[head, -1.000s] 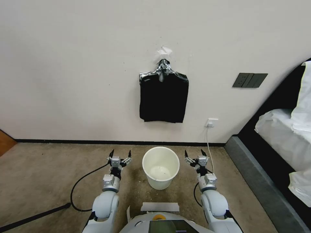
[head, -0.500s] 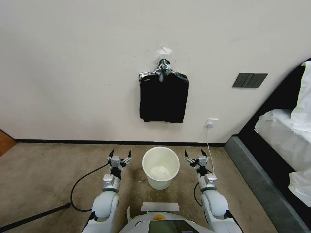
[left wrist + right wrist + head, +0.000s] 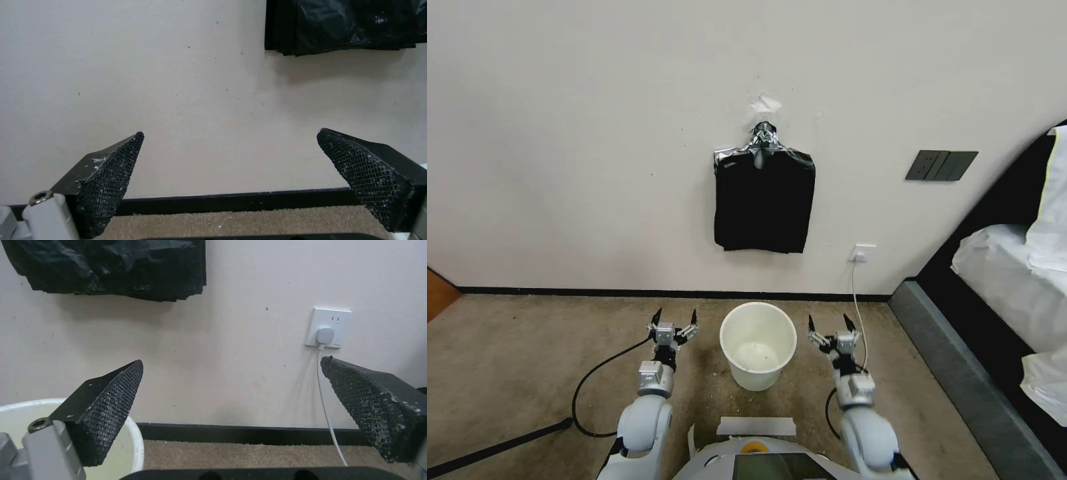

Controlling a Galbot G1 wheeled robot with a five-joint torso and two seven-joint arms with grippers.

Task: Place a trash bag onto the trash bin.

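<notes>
Nothing was on the bin, and by the look of it the job had barely begun. The trash bin [image 3: 758, 345] stood bare on the carpet [image 3: 527, 360] right in front of the robot, cream-white, its mouth uncovered, no liner over the rim. Up on the wall [image 3: 594, 133] hung the bundle of black bags [image 3: 764, 203], gathered at a silver clip [image 3: 764, 139], well above the bin and well apart from both arms; no single trash bag had been pulled free of it as far as could be seen. The left gripper [image 3: 675, 316] hovered low just beside the bin on its left, its textured fingers [image 3: 113, 173] spread wide, holding nothing. The right gripper [image 3: 830, 323] sat just beside the bin on the other side, fingers [image 3: 106, 406] equally splayed and empty, the bin's rim showing at the edge of its wrist view, with a wall socket [image 3: 329, 327] and white cable [image 3: 327, 406] ahead of it. So everything was left: reaching up to the bundle, taking one bag, opening it and fitting it over the rim.
</notes>
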